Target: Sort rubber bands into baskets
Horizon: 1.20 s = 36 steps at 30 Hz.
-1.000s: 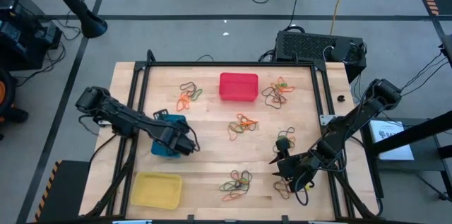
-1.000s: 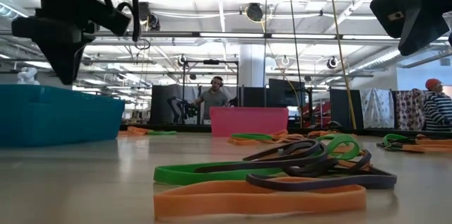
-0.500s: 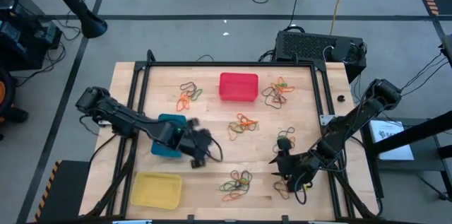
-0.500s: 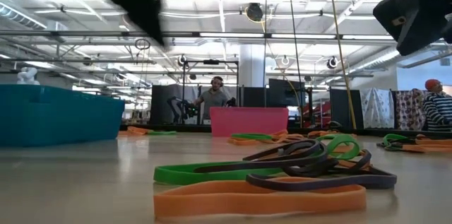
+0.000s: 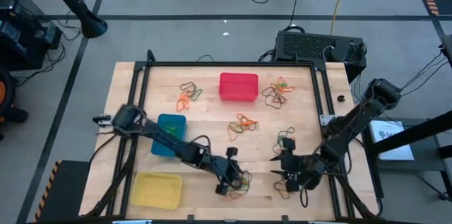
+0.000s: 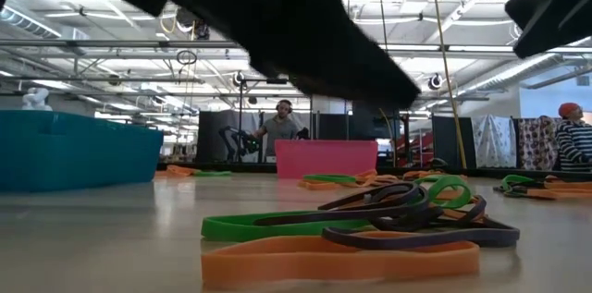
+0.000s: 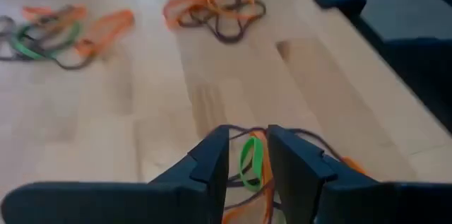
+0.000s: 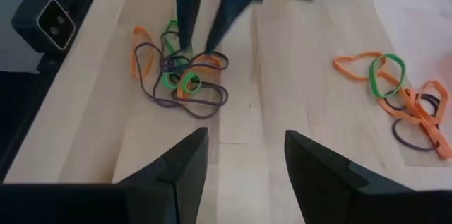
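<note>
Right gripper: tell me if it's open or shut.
Open. The right gripper shows a clear gap between its fingers, with only bare wood between them.

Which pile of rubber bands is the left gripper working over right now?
The front-centre pile, right of the yellow basket. The left gripper sits on it; the other piles lie farther back or toward the right gripper.

The left gripper [image 5: 224, 181] has swung right from above the blue basket [image 5: 169, 135] to the rubber bands [image 5: 240, 180] at the near edge.
</note>
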{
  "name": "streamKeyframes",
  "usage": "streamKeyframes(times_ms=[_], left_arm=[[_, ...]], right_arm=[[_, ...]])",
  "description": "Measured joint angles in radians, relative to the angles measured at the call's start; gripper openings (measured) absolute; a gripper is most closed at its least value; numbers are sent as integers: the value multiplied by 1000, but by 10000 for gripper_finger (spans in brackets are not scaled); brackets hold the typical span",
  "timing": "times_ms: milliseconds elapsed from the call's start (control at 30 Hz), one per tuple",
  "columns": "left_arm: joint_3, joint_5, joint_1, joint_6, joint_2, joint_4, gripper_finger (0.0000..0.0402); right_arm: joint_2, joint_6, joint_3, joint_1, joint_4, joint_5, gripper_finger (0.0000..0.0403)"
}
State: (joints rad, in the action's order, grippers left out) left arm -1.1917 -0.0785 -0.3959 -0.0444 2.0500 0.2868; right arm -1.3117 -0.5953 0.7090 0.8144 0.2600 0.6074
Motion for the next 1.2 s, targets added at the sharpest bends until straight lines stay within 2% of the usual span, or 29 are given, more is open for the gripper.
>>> streamKeyframes(times_ms=[233,333,467,1200], left_arm=[[-24,0,4,1,65,24,107],[-25,5,5,0,65,7,107],[-24,71,5,-1,65,16,107],[-24,75,10,-11,90,41,107]], right_arm=[[0,-14,0,41,0,56,180],[0,-14,0,48,0,56,180],[0,-14,0,52,0,56,180],[0,-17,0,52,0,54,180]])
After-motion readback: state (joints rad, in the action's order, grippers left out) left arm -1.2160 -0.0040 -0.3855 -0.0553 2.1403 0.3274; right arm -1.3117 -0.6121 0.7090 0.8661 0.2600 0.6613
